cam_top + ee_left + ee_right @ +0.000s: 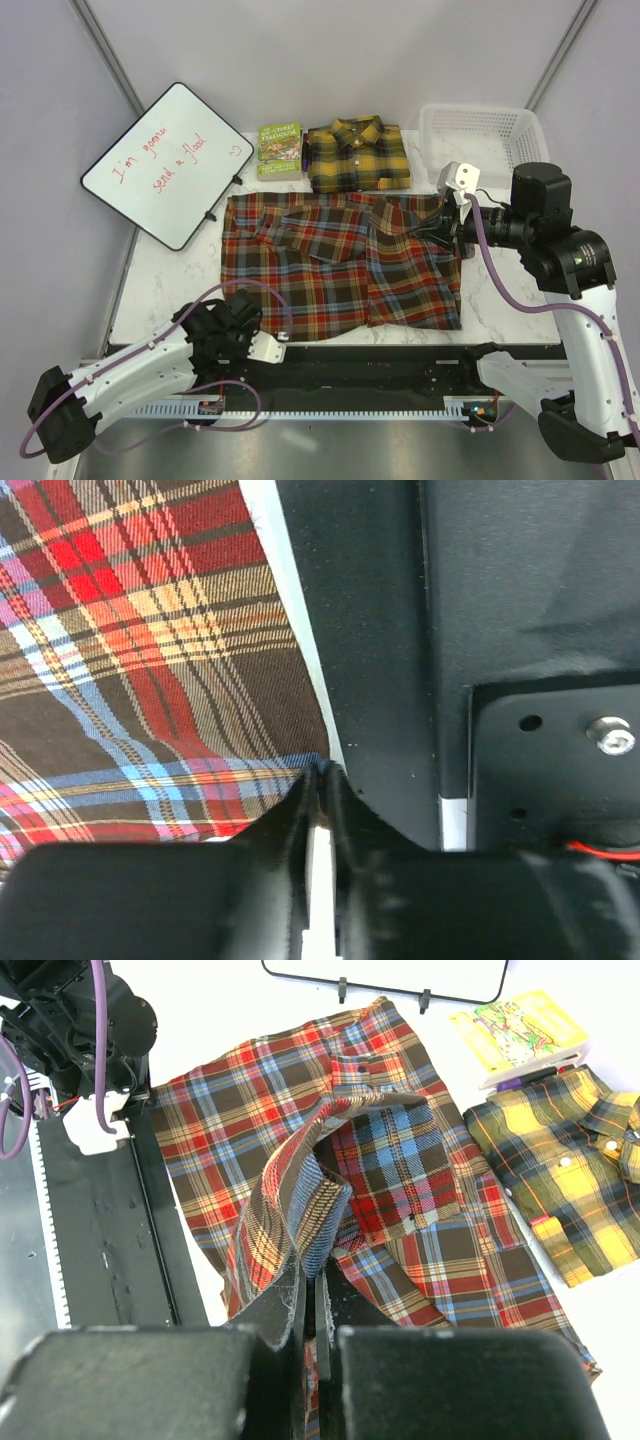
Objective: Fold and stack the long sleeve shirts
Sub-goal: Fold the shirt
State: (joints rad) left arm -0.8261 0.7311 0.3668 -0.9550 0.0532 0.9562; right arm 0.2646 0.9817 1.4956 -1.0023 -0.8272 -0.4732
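Note:
The red-brown plaid shirt (330, 270) (130, 650) lies spread open across the white table. My right gripper (418, 232) (312, 1280) is shut on a band of it near its upper right and holds that band raised, so the fabric (300, 1200) curls up over the shirt body. At the shirt's near hem by the table edge, my left gripper (283, 340) (325, 775) has its fingertips pinched together on the hem corner. The yellow and black shirt (357, 155) (565, 1175) lies folded at the back, collar up.
A small green book (279, 150) (515, 1028) lies left of the yellow shirt. A whiteboard (170, 165) with red writing lies at the back left. A white basket (480, 140) stands at the back right. A black rail (380, 365) runs along the near table edge.

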